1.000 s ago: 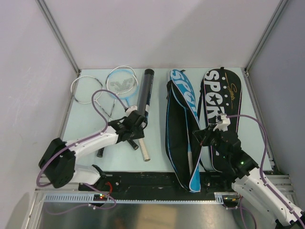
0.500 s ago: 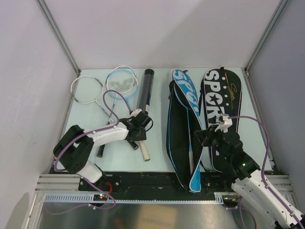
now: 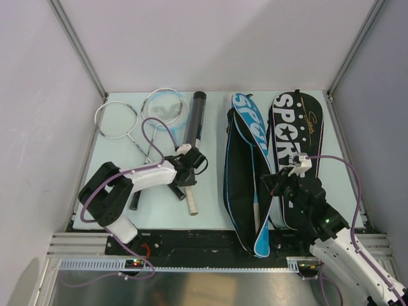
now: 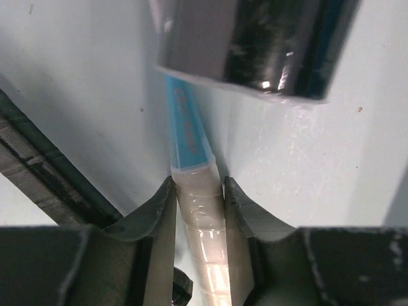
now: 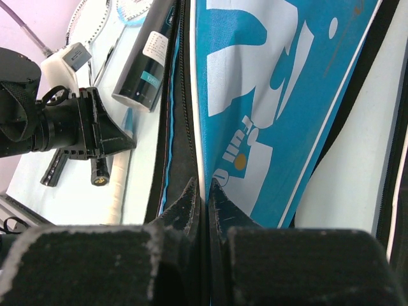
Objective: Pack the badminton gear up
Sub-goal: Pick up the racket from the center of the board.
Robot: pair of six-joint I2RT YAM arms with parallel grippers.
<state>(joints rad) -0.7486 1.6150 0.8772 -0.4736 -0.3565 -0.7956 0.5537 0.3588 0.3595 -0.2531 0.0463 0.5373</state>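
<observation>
Pale green worktop [image 3: 212, 121] closed in by plain light walls, seen from above and from both wrists. Three rackets [image 3: 166, 109] lie with their heads in the far left corner and their handles angled toward the near edge. A black tube [image 3: 194, 121] lies just beside them. A blue bag [image 3: 245, 166] and a black bag [image 3: 299, 127] fill the right half, running from far edge to near edge.

The left claw [image 4: 199, 188] pinches one white-wrapped handle [image 4: 204, 223], a finger on each side. The right claw [image 5: 203, 191] is pressed together on the edge of the blue bag's flap [image 5: 268, 95], which is soft cloth and likely to sag.

The racket should prove light and stiff, yet long (held at one end, the head will tend to swing). The taped handle is the soundest hold, since strings and thin frame look fragile.
</observation>
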